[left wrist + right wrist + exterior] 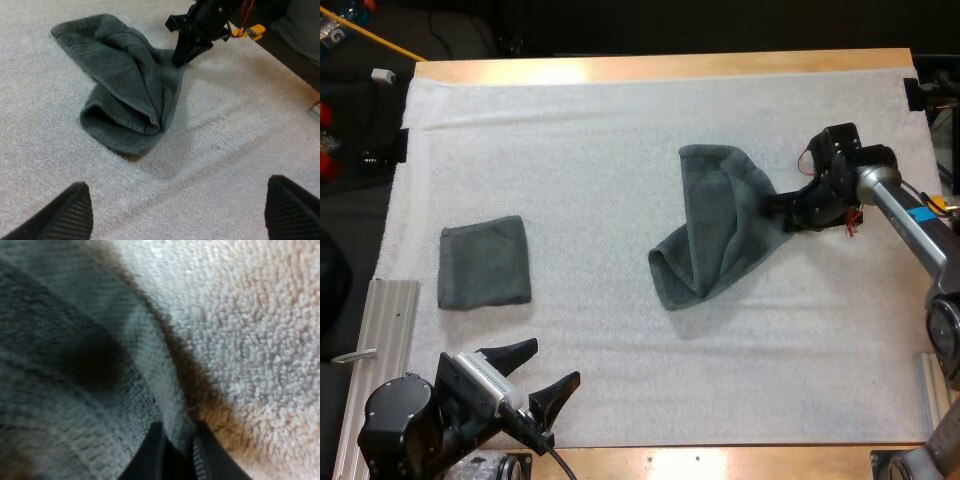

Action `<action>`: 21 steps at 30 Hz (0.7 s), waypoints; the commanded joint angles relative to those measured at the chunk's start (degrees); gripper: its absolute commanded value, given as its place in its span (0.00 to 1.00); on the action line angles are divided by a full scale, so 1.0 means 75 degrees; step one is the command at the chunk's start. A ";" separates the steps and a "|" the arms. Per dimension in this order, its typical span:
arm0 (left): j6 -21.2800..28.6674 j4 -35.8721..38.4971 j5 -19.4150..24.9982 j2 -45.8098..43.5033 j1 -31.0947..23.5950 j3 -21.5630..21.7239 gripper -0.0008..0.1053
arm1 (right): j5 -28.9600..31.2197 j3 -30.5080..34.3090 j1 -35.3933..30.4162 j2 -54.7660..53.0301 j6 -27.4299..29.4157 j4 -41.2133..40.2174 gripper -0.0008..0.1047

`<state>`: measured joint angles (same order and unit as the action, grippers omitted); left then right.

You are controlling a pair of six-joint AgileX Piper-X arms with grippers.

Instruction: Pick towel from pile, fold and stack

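R jaws pinch crumpled towel [715, 235]; folded towel [485, 262] well apart.

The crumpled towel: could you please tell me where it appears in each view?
High view: crumpled towel right of the mat's centre, right gripper at its right edge.
Left wrist view: on the mat, ahead of the open left gripper.
Right wrist view: its edge pinched in the right gripper.
Shared landmark: the right gripper at its edge.

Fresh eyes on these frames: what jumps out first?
The crumpled towel in the middle of the white mat, with the right gripper pinching the edge nearest that arm. Then the folded towel flat at the mat's left side, and the left gripper open over the mat's near edge, clear of both.
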<state>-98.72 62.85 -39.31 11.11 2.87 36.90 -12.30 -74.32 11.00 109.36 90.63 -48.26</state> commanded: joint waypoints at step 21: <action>0.0701 -0.0889 0.0547 0.2250 0.1387 -0.0006 0.66 | 0.0531 -0.0025 0.0017 -0.1127 0.1025 -0.3448 0.01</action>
<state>-93.92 56.96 -35.79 27.90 13.11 36.90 -8.32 -74.32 11.00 101.84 97.70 -73.14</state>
